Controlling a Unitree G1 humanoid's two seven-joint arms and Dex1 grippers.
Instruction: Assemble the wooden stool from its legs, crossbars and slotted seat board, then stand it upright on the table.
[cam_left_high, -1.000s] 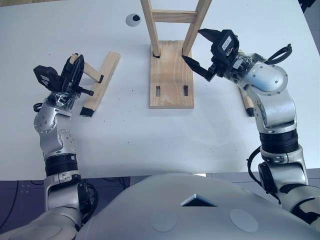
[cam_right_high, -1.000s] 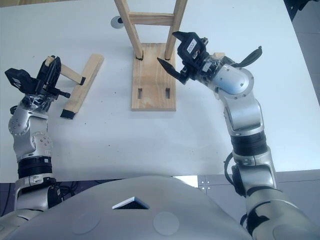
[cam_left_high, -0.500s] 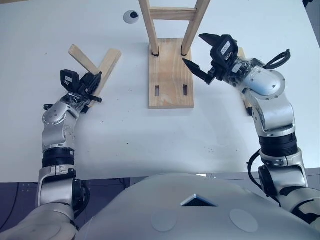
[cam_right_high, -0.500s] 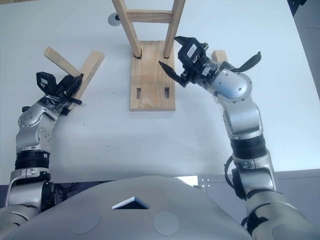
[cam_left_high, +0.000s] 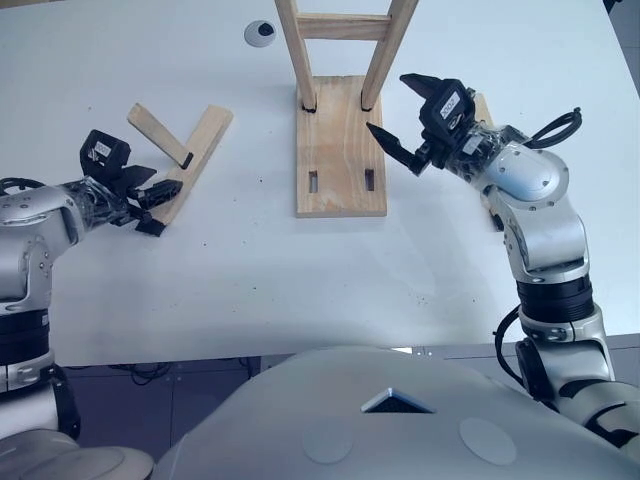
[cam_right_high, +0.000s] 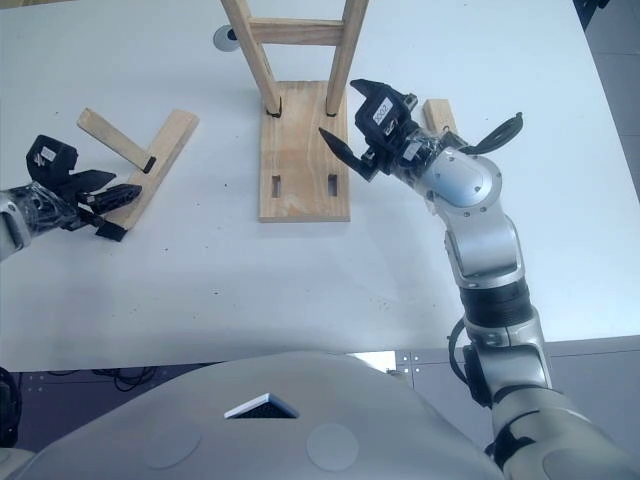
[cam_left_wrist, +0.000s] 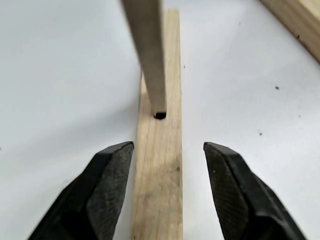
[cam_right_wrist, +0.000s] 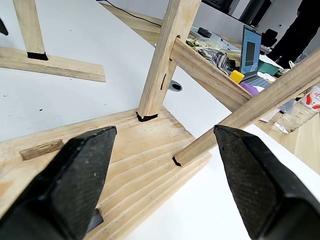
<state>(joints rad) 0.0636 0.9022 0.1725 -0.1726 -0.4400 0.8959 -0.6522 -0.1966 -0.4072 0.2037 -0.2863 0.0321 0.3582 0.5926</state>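
left claw (cam_left_wrist: 168, 148) partly open; flat wooden bar (cam_left_high: 201, 150) lies between its jaws.

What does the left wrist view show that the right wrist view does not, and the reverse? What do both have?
Left wrist view: the open left gripper around the loose bar, a stick planted in it. Right wrist view: the open right gripper before two legs set in the seat board, joined by a crossbar. Both: the white table and that loose bar.
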